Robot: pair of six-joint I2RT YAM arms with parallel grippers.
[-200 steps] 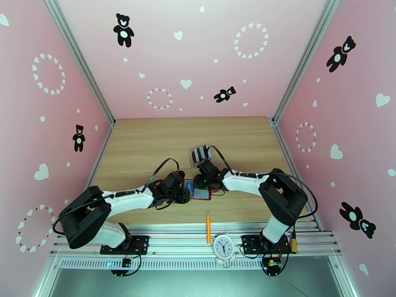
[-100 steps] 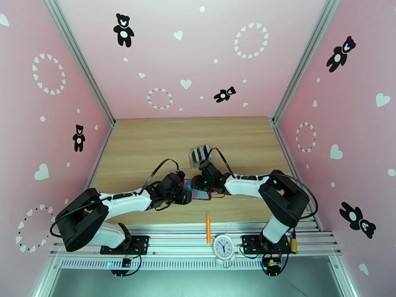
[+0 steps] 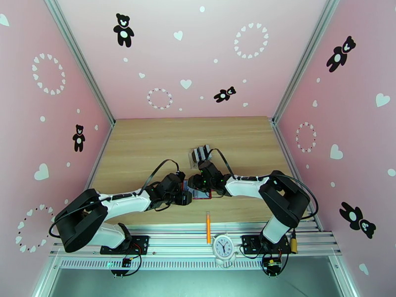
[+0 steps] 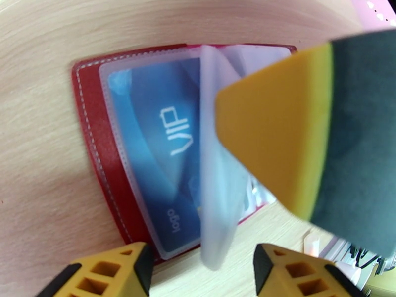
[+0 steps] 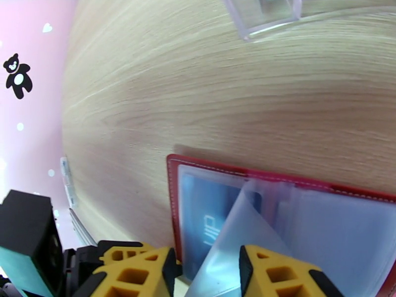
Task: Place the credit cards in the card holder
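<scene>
While the small red leather-like folding card holder point(image 4: 88, 128) lies open and flat on the pale wooden worktop point(image 3: 148, 144), near the front edge between the two arms, one blue plastic credit card marked VIP point(image 4: 157, 144) already sits in the clear pocket against the red cover. A greyish clear pocket leaf point(image 4: 214, 174) stands up from the spine, curling over.

Right wrist view: the right gripper point(image 5: 207, 266) has its fingers apart, one on each side of the raised leaf point(image 5: 232, 228). No pinch on the film can be seen. Left wrist view: the left gripper point(image 4: 200, 273) hovers low over the holder's near edge, fingers spread, nothing between them but the leaf's tip.

Judgement: the step in hand is parting the leaves to expose a free pocket.
- Close on the film near its free corner, not at the spine.
- Lift slowly; the film looks floppy and slick.
- Pin the red cover with the left fingers so the holder cannot slide.

A clear plastic slotted rack point(image 3: 199, 153) stands just beyond the holder.
</scene>
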